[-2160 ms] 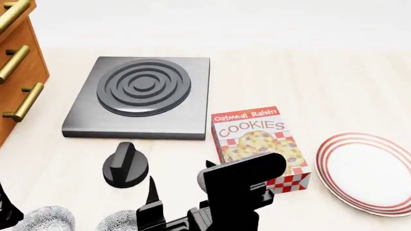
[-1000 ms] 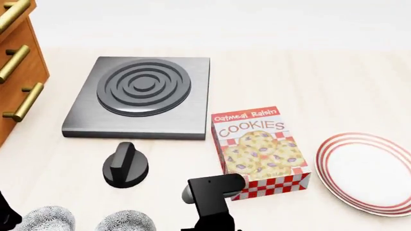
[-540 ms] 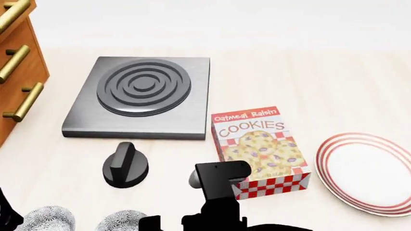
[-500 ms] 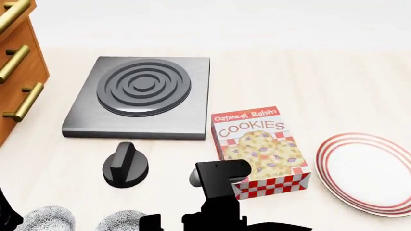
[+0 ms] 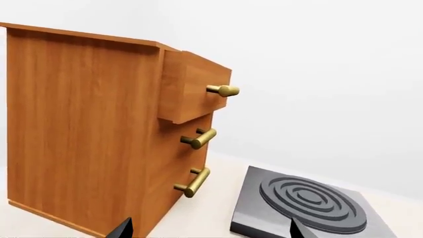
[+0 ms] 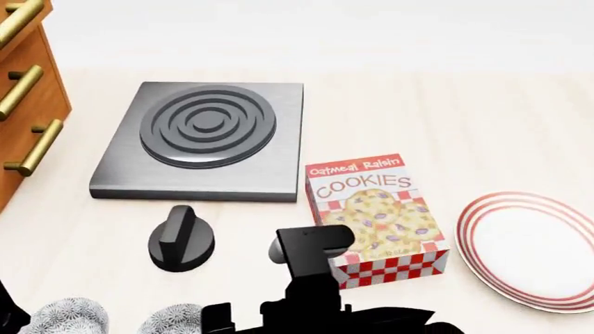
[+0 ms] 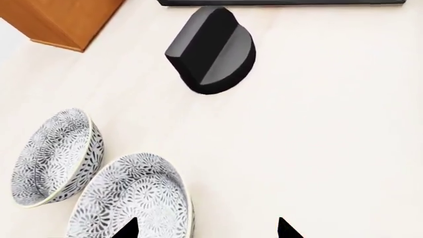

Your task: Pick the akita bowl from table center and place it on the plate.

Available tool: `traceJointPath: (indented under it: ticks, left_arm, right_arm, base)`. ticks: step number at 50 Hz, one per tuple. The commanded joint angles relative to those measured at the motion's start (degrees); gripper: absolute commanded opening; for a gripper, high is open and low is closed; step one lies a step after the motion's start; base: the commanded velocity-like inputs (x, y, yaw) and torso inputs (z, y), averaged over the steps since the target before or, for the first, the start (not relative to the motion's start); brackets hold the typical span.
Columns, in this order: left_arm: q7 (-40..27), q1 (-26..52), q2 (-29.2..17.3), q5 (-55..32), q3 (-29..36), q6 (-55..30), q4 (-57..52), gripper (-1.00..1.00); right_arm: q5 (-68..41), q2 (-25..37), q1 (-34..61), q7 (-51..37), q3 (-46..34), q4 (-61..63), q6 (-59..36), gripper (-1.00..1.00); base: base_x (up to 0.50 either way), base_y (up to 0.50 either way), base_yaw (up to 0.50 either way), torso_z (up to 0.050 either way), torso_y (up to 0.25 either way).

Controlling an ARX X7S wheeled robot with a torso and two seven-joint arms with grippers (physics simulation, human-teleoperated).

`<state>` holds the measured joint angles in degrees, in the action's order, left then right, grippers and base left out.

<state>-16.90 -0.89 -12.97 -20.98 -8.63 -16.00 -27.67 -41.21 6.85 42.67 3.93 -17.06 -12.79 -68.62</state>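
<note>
The black right arm has moved a little further over the pale tabletop since a moment ago. Its 2 black fingers are apart, one tip over the nearer grey-and-white flowery akita bowl. A twin bowl sits just beside it (both near the round black knob). The wide white plate with red rings lies well apart, past the red cookie box. The left fingers are apart too.
</note>
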Motion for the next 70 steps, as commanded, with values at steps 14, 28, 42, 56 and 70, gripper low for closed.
traceJointPath:
  ticks: [14,28,42,56,70]
  left_arm:
    - [-0.6,-0.5,-0.4,-0.8,0.2,0.5,-0.1,1.00]
    - [-1.1,-0.2,-0.8,-1.3,0.3,0.3,-0.3,1.00]
    - [-1.4,-0.3,-1.1,-2.0,0.3,0.2,-0.7,1.00]
    - [-1.7,-0.5,-1.2,-2.3,0.8,0.4,-0.8,1.00]
    - [-2.0,-1.0,-1.5,-2.7,0.8,0.7,-1.2,1.00]
  right_arm:
    - [0.2,-0.5,2.4,2.9,-5.3,-3.3,0.9,1.00]
    - [1.3,-0.9,3.6,5.3,-7.7,-8.6,4.1,1.00]
    - [1.6,-1.4,4.2,6.2,-9.8,-11.0,4.9,1.00]
    - [1.3,-1.2,4.5,6.7,-11.5,-11.0,4.6,1.00]
    - [1.4,-0.9,4.3,7.3,-13.1,-11.0,5.9,1.00]
  base:
    - [0.00,0.00,0.00,0.000,0.000]
    - [0.00,0.00,0.00,0.000,0.000]
    - [0.00,0.00,0.00,0.000,0.000]
    - [0.00,0.00,0.00,0.000,0.000]
    - [0.00,0.00,0.00,0.000,0.000]
